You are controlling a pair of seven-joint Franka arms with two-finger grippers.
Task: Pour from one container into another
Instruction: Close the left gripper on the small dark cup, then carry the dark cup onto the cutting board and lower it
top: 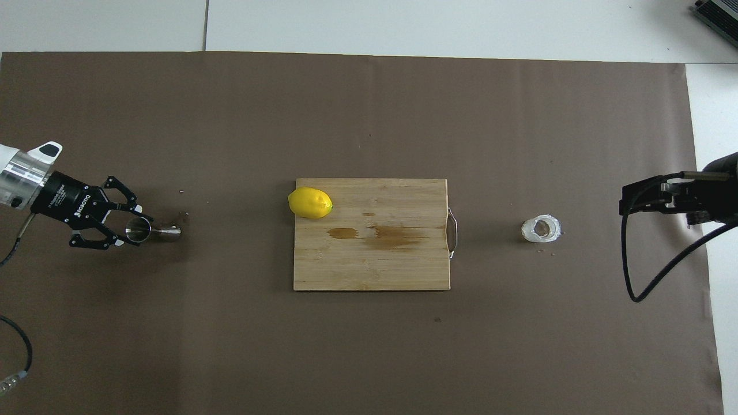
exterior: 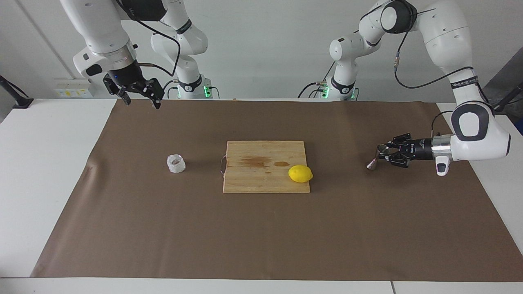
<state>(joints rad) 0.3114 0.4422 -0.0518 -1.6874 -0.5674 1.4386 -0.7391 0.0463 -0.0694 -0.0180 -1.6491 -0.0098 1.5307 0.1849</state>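
Steel jigger [top: 151,231], toward the left arm's end of the table from the cutting board [top: 372,271], looks light, rigid and slick, best pinched at one cone near its waist. The left gripper [top: 135,230] has its fingers clamped on the jigger's wider cone. Faceted clear cup [top: 541,229] stands off the board's handle end, probably light and brittle. High over the mat's right end, the right gripper [exterior: 141,102] waits, fingers spread, empty.

Left pincer [exterior: 383,153] grips the jigger [exterior: 376,158] standing on the mat [exterior: 261,237].
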